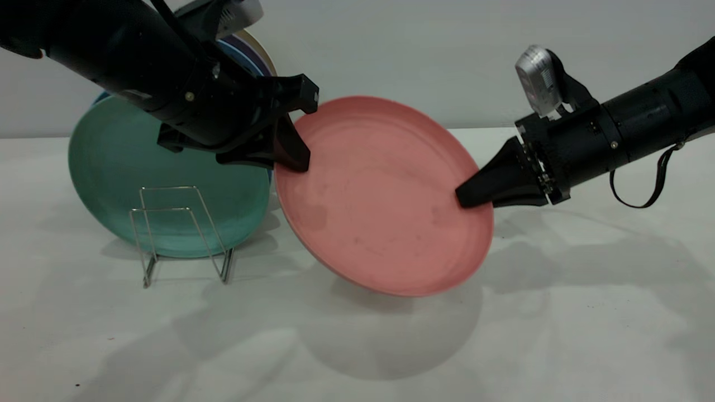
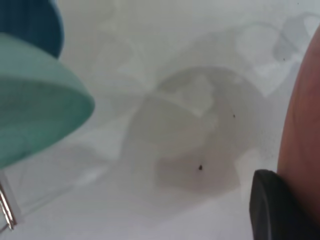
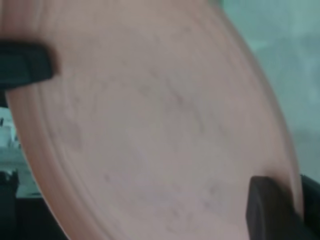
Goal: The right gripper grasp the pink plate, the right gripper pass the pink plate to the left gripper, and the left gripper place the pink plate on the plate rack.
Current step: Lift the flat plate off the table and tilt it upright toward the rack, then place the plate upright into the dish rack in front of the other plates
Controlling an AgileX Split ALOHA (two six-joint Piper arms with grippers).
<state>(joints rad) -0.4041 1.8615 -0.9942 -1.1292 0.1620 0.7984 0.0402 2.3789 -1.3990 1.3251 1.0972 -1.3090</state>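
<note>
The pink plate [image 1: 385,195] hangs tilted in the air above the table, its face towards the exterior camera. My left gripper [image 1: 301,129] is shut on its left rim; one finger lies on the face, the other behind the rim. My right gripper [image 1: 466,196] is shut on its right rim. The right wrist view shows the plate [image 3: 150,125] with my right gripper's finger [image 3: 270,210] on it and a left finger [image 3: 25,65] at the far rim. The plate rack [image 1: 184,234] stands on the table left of the plate.
A teal-green plate [image 1: 111,167] stands upright in the rack, close to the pink plate's left edge. Blue and cream plates [image 1: 248,58] stand behind it, mostly hidden by the left arm. The teal plate [image 2: 35,95] also shows in the left wrist view.
</note>
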